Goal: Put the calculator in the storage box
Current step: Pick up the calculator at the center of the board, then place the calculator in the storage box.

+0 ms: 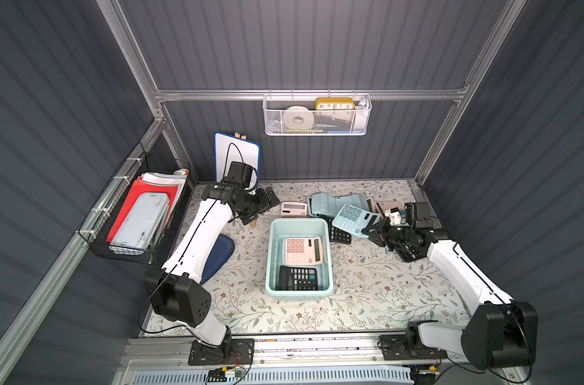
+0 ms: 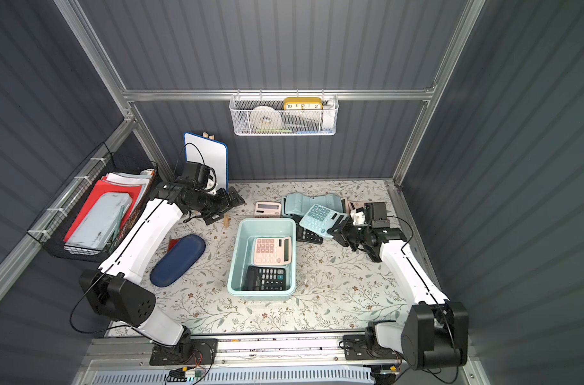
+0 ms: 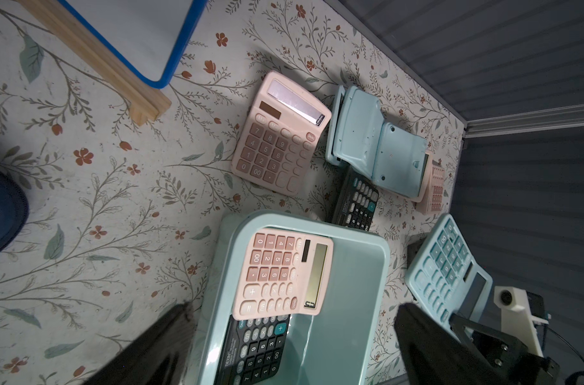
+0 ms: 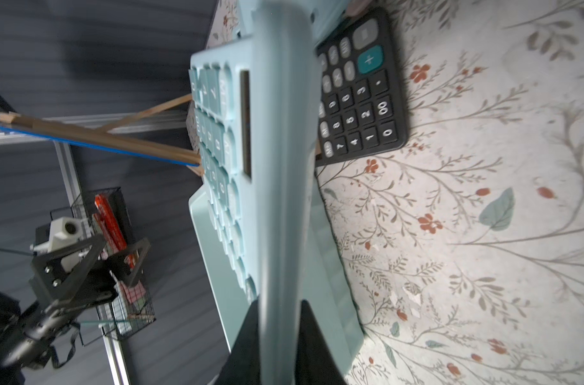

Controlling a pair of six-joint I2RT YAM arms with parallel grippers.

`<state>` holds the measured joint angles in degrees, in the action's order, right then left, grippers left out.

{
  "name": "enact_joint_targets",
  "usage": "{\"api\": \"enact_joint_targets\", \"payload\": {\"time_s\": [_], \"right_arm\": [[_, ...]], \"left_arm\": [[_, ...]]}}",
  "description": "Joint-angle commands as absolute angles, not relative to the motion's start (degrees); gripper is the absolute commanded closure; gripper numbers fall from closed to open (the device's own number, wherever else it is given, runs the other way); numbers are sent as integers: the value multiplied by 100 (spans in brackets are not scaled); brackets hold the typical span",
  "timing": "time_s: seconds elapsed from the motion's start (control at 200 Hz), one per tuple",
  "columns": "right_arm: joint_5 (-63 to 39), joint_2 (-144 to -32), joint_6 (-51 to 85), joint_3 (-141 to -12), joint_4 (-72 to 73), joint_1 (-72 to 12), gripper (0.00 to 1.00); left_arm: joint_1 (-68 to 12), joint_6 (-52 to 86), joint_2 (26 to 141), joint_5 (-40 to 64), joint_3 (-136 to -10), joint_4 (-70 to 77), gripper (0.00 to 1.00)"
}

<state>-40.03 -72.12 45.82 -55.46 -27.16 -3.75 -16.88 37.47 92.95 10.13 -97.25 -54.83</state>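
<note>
**Right end effector (image 1: pixel 372 230) pinching blue calculator (image 1: pixel 350 216)**

It is holding the blue calculator tilted over the tabletop (image 1: pixel 384 283), just beside the storage box (image 1: pixel 269 266) at its far corner. Left end effector (image 1: pixel 260 208) is hanging spread wide, empty, near the whiteboard (image 1: pixel 237 156).

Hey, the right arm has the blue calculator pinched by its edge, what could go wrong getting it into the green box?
The right gripper pinches the blue calculator only at one edge, so it could pivot or slip out. The storage box already holds a pink calculator and a black calculator, so the new one may end up propped on them or the rim.
</note>
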Motion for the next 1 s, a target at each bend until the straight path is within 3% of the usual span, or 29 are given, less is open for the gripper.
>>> {"api": "enact_joint_targets", "payload": {"time_s": [0.0, 0.515, 0.996], "right_arm": [[-4273, -7030, 4290, -5913, -3267, -696, 100], [-3465, -7468, 3902, -6944, -4568, -2795, 100], [-2427, -8517, 4443, -7582, -5184, -4502, 100]], "left_arm": [[-1669, 3793, 9117, 875, -9596, -5436, 1], [-1661, 3677, 9018, 804, -9448, -5517, 1], [-1617, 3339, 8981, 1028, -9565, -5853, 1]]}}
